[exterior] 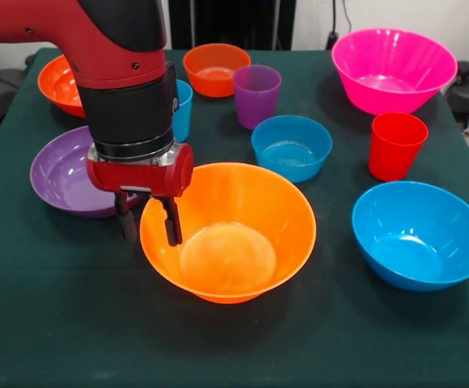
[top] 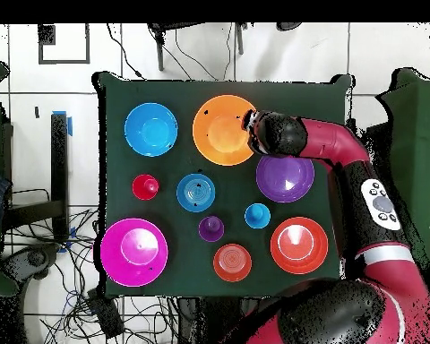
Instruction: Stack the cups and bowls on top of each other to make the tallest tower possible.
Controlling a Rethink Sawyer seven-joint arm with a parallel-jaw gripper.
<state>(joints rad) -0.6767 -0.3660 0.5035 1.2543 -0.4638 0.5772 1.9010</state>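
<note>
While nothing is stacked yet, I am straddling the big orange bowl rim with my gripper fingers parted.

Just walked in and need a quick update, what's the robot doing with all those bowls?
The Sawyer arm's gripper is at the rim of the large orange bowl, its fingers straddling the rim, one inside and one outside. Nothing is stacked yet: the purple bowl, large blue bowl, pink bowl, small blue bowl, red cup and purple cup all sit separately on the table.
</note>
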